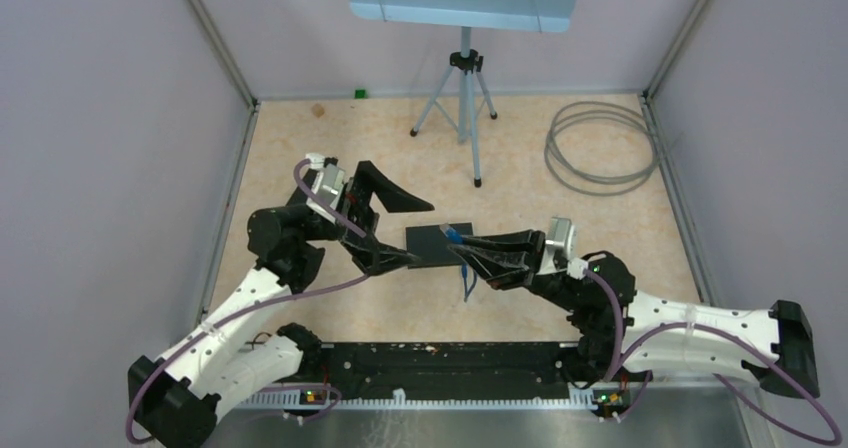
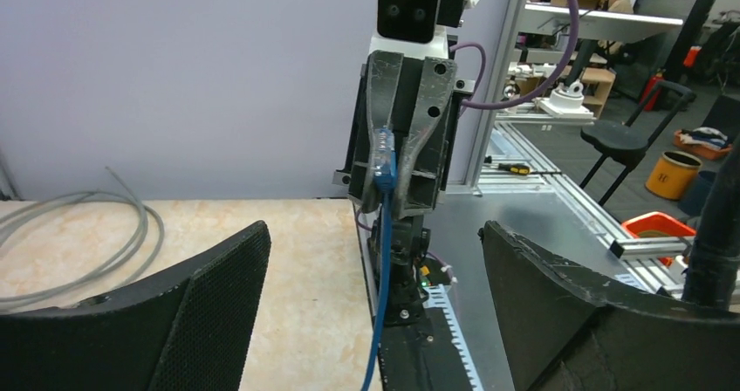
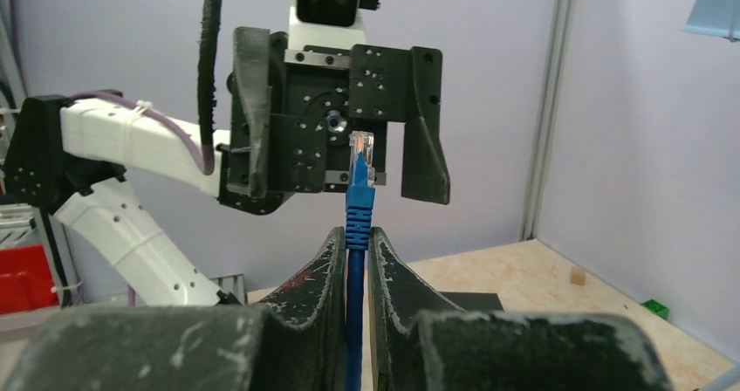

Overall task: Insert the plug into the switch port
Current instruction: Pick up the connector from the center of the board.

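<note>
**Arms meet high above the switch, plug not yet in.** Two arms meet over the middle of the worktop (image 1: 330,148). The right end effector (image 3: 353,234) is pressed together on the blue cable (image 2: 381,277) just behind the plug (image 3: 361,154). The plug's clear tip sticks out past the fingertips and points at the opposite arm.

From above, the plug hangs over the right part of the switch (image 1: 432,245), a flat black box lying between the two arms. The loose cable trails toward the near edge.

The left end effector (image 1: 423,232) stands spread wide and holds nothing, its fingers open toward the plug, high above the switch. Neither finger touches the box. No port shows in any view.

This looks like a handover stage, with the plug gripped and brought to the left end effector but not yet taken. The next move likely calls for the left fingers to close on the plug. The right fingers would then open and let go of the plug.
</note>
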You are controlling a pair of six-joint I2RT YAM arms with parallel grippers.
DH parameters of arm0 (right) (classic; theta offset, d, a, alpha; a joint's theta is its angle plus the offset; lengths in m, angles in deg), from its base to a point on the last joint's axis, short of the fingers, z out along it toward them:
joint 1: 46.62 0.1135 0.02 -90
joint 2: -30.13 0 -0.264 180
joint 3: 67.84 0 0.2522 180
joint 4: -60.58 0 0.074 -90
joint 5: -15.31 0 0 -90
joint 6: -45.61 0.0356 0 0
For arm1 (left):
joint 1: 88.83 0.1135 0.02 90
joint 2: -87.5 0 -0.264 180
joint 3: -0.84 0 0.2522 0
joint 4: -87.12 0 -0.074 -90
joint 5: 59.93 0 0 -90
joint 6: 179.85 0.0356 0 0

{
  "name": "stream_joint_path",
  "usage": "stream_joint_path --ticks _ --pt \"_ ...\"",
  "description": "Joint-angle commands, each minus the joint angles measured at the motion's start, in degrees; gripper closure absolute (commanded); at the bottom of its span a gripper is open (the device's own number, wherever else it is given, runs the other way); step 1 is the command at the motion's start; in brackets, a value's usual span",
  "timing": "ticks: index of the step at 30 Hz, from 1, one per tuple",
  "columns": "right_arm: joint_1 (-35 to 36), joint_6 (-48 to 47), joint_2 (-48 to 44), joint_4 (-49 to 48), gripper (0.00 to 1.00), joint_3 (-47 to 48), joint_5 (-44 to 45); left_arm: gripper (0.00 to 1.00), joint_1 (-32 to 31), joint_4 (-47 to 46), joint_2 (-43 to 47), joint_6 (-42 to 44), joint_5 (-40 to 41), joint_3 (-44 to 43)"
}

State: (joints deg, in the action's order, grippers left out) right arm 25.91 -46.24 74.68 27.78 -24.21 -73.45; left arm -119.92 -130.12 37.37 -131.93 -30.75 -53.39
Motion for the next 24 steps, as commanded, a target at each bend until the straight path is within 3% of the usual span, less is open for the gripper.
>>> stream_joint_path --ticks 1,7,14,20,24 --pt "0.5 -0.3 -2.0 -1.2 1.00 0.0 -4.6 0.07 -1.3 -3.2 -1.4 4.2 0.0 -3.7" --pt "0.5 -4.9 -2.3 3.3 1.00 0.6 -4.3 0.14 -3.1 -1.0 -2.3 5.5 -1.6 -4.9" --pt "0.5 -28.7 -0.9 3.7 1.00 0.6 1.0 0.02 -3.4 10.4 2.3 12.1 4.5 -5.1" --pt "0.5 -46.9 2.4 0.6 1.00 1.5 4.4 0.01 -3.4 18.3 6.8 17.0 14.0 -5.6" --pt "0.5 -56.2 4.6 -3.3 1.00 1.6 7.0 0.01 -3.4 18.3 7.8 17.3 18.7 -5.7"
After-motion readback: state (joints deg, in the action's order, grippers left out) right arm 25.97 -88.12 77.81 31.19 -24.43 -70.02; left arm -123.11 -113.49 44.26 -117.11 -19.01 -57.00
